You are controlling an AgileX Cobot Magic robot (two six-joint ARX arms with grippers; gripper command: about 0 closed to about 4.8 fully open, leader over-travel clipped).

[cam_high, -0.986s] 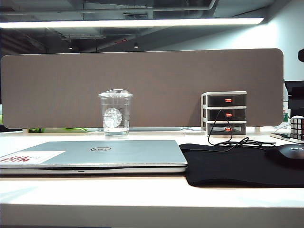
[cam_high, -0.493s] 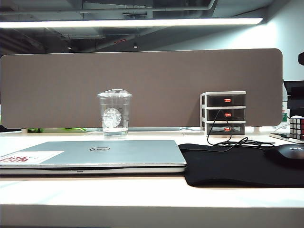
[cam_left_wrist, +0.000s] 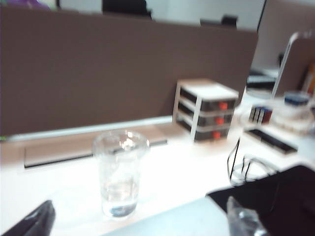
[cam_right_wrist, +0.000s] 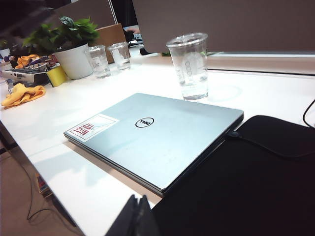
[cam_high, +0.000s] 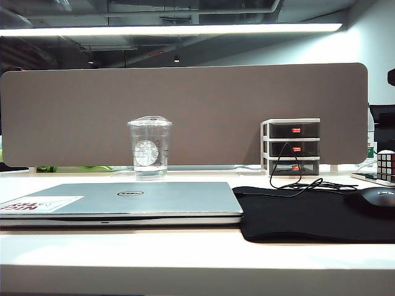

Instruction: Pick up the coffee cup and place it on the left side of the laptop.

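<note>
Left wrist view: my left gripper (cam_left_wrist: 138, 223) is spread wide (empty) facing the coffee cup (cam_left_wrist: 120, 173), light, slippery plastic; I should clasp mid-wall gently. My right gripper (cam_right_wrist: 137, 216) is clenched.

The exterior view sits low at the desk's front edge, facing level toward the brown partition (cam_high: 185, 114). The left wrist view looks from above the laptop (cam_high: 120, 200) toward the same partition, close to the coffee cup (cam_left_wrist: 119, 173). The right wrist view looks obliquely from the mouse pad (cam_right_wrist: 246, 187) side. All three share cup and laptop
</note>
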